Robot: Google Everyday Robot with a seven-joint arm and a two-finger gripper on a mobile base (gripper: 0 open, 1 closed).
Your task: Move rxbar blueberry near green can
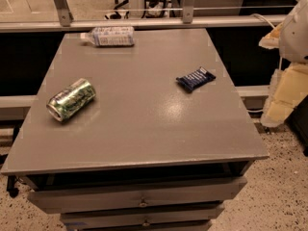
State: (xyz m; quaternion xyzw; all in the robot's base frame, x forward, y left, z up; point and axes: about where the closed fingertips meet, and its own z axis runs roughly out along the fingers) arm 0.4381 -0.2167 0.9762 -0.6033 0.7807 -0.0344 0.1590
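Observation:
The rxbar blueberry [195, 79], a small flat bar in a dark navy wrapper with pale lettering, lies on the right half of the grey table top [144, 119]. The green can [71, 99], dented and mottled green and silver, lies on its side near the table's left edge. The bar and the can are far apart, with bare table between them. My gripper [285, 97], a pale cream and white shape, hangs off the table's right side, above table-top level and to the right of the bar. It holds nothing that I can see.
A clear plastic bottle with a white-blue label [109, 36] lies on its side at the table's far edge. A rail and glass partition [144, 23] run behind the table. Drawers [139, 198] sit below the front edge. Speckled floor lies at right.

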